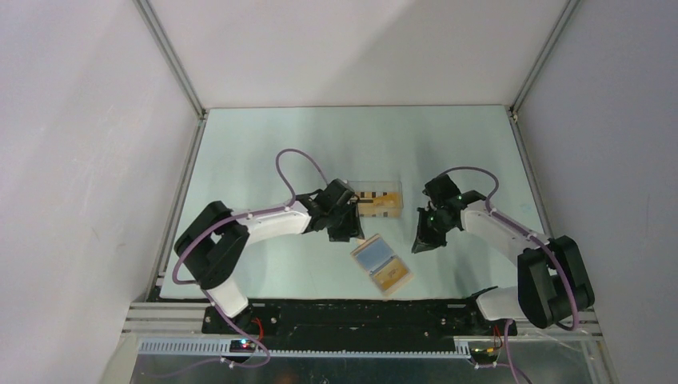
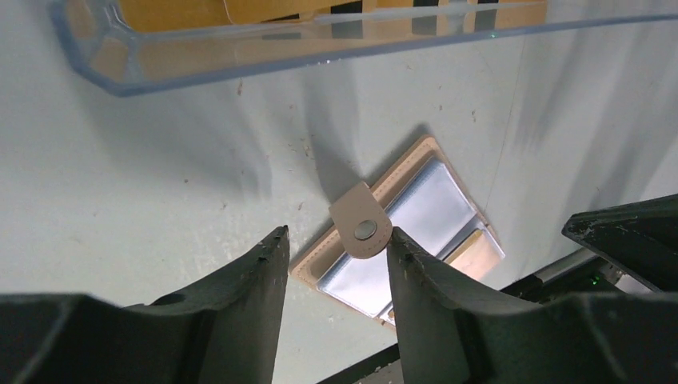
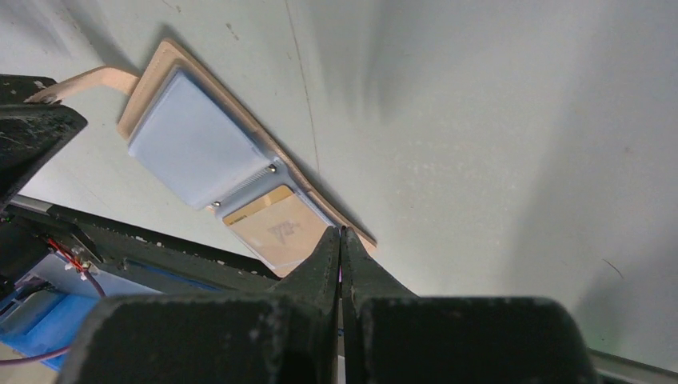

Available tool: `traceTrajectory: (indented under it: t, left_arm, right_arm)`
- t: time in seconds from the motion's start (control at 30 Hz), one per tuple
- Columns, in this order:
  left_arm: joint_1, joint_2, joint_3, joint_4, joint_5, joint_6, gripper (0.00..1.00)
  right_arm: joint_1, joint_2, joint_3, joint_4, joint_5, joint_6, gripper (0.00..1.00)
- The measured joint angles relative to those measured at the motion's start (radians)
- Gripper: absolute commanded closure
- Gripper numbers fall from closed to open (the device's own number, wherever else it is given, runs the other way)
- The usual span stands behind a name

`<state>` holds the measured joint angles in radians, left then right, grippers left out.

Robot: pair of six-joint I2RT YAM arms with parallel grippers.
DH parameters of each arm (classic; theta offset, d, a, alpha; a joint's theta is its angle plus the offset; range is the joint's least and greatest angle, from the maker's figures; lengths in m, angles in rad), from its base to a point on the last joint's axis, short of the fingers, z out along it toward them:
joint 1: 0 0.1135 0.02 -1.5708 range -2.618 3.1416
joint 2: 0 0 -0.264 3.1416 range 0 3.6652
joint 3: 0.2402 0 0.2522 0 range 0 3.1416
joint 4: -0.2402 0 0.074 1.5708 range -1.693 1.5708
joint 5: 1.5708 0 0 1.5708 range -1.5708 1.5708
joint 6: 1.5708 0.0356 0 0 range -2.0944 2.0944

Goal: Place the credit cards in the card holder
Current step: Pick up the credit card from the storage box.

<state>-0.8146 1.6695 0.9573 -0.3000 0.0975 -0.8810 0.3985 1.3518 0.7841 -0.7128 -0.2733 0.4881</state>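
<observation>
Left gripper (image 2: 337, 238): fingers apart, gripping nothing. Open holder (image 2: 428, 204) lies just beyond the tips, its snap tab (image 2: 362, 226) between them. Farther beyond: cards (image 2: 192, 12) in tray (image 2: 240, 70). Right gripper (image 3: 341, 234): fingers closed, empty, holder left of tips.

**Card holder** (image 1: 382, 266): tan folding wallet, opened flat on the table (image 1: 264, 152) with its inner side up. A light blue panel (image 3: 196, 148) covers the half farther from the arms' bases. A rounded tan tab (image 2: 361, 226) with a metal snap projects from that far end. **Card** (image 3: 276, 228): orange-yellow with a faint printed mark, lying in the near half of the holder. **Credit cards** (image 1: 380, 200): orange-yellow with dark stripes, grouped flat in a clear tray (image 2: 104, 72) just beyond the holder.
</observation>
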Motion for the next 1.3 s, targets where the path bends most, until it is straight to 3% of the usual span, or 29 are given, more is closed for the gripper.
traceTrajectory:
  t: [0.17,0.3,0.5,0.63,0.77,0.93,1.13,1.2,1.23,1.3]
  left_arm:
    - [0.003,0.0,0.005,-0.013,-0.023,0.019,0.43]
    - [0.003,0.014,0.037,-0.034,-0.024,0.035,0.49]
    - [0.003,0.061,0.079,-0.031,-0.018,0.059,0.75]
    - [0.003,0.063,0.079,-0.035,-0.016,0.062,0.98]
    - [0.003,0.051,0.064,-0.032,-0.018,0.049,1.0]
    - [0.003,-0.032,-0.019,-0.032,-0.038,-0.013,1.0]
    - [-0.002,-0.152,-0.14,-0.036,-0.079,-0.114,0.98]
    - [-0.005,-0.187,-0.163,-0.045,-0.093,-0.135,0.76]
    - [-0.006,-0.201,-0.167,-0.048,-0.097,-0.141,0.6]
    - [-0.01,-0.227,-0.169,-0.048,-0.101,-0.145,0.46]
  right_arm:
    - [-0.018,-0.003,-0.002,-0.007,-0.004,-0.013,1.0]
    - [-0.019,-0.003,-0.002,-0.007,-0.011,-0.018,1.0]
    - [-0.02,-0.003,-0.002,-0.001,-0.031,-0.019,1.0]
    - [-0.024,-0.003,-0.002,0.0,-0.039,-0.019,1.0]
    - [-0.028,-0.005,0.004,-0.004,-0.048,-0.019,1.0]
    - [-0.029,-0.007,0.051,-0.01,-0.064,-0.02,0.99]
    - [-0.029,-0.01,0.127,-0.003,-0.103,-0.021,0.66]
    - [-0.029,-0.01,0.154,0.005,-0.117,-0.019,0.55]
    - [-0.028,-0.009,0.169,0.009,-0.124,-0.019,0.49]
    - [-0.026,-0.005,0.201,0.014,-0.135,-0.019,0.43]
